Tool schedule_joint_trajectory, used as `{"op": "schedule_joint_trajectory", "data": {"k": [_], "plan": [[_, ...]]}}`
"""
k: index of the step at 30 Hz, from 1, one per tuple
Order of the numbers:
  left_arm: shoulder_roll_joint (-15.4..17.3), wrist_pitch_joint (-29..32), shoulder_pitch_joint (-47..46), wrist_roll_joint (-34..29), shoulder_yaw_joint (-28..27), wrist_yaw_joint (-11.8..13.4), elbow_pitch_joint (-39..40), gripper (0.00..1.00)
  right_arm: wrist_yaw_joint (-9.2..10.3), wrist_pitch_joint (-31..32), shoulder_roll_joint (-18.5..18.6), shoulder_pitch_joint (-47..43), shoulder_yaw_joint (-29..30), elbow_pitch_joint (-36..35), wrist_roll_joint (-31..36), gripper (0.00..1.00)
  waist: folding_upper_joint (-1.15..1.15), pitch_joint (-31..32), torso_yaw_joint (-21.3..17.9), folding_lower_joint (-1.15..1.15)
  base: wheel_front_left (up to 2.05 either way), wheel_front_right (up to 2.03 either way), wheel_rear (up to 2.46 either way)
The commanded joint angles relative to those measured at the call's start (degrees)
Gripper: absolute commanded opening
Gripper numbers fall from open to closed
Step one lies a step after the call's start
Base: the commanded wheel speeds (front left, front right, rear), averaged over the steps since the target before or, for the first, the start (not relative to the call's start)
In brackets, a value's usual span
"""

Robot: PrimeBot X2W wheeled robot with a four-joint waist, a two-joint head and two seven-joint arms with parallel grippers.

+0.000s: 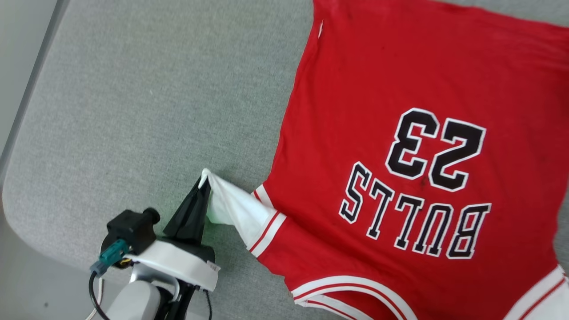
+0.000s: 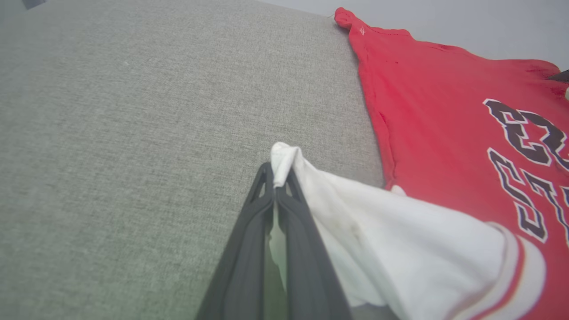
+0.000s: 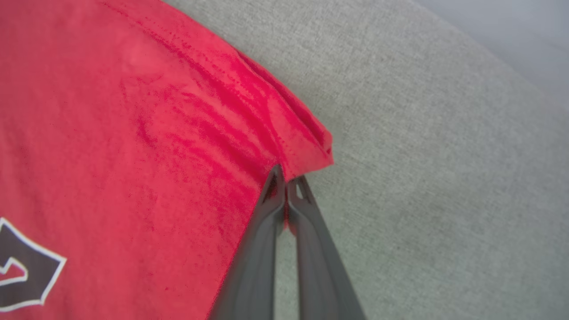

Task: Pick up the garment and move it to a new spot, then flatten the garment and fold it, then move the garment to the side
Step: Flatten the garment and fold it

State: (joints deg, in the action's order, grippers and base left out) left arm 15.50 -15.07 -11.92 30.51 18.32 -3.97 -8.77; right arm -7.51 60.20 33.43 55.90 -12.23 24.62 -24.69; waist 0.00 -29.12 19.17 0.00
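Note:
The garment (image 1: 400, 111) is a red jersey with black-white lettering, lying mostly flat on grey fabric, chest print facing up. Its white sleeve (image 1: 235, 211) with red-white trim stretches out to the left. My left gripper (image 1: 205, 180) is shut on the tip of that sleeve; in the left wrist view the white cloth (image 2: 400, 240) bunches between the closed left gripper (image 2: 278, 173). In the right wrist view my right gripper (image 3: 286, 175) is shut on a red hem corner of the garment (image 3: 133, 133), with the cloth puckered at the pinch.
A grey upholstered surface (image 1: 146, 98) carries the garment, with open room to its left. Its rounded edge (image 1: 13, 178) runs along the left, with pale floor beyond. In the right wrist view the grey fabric (image 3: 444, 178) extends right of the red corner.

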Motion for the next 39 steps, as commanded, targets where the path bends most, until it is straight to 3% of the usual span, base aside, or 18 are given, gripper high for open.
{"op": "schedule_joint_trajectory", "data": {"k": [1,11,21,32,39], "plan": [[0.3,-0.1,1.2,-0.1,-0.4,0.2,-0.3,0.0,0.05,-1.3,0.2,-1.5,-0.7,-0.3,-1.2,0.0,0.0,3.9,-2.3,0.0,0.0,0.0,0.0],[2.5,1.1,6.9,0.7,-1.4,2.1,-0.3,0.0,0.05,-8.4,5.4,-14.0,-4.5,-6.3,-10.5,0.0,0.0,14.3,-6.6,0.0,0.0,0.0,0.0],[3.6,2.2,13.4,2.2,-2.8,4.8,2.1,0.0,0.05,-14.2,8.5,-37.8,1.0,-13.7,-16.8,0.0,0.0,21.8,-10.1,0.0,0.0,0.0,0.0],[5.1,3.0,18.3,2.9,-4.0,7.1,5.0,0.0,0.05,-13.2,3.4,-63.8,8.2,-20.5,-17.0,0.0,0.0,25.3,-12.6,0.0,0.0,0.0,0.0],[5.4,3.4,18.6,2.9,-3.5,7.4,5.5,0.0,0.05,-13.7,-1.9,-73.9,10.3,-19.9,-15.3,0.0,0.0,26.0,-12.9,0.0,0.0,0.0,0.0]]}}
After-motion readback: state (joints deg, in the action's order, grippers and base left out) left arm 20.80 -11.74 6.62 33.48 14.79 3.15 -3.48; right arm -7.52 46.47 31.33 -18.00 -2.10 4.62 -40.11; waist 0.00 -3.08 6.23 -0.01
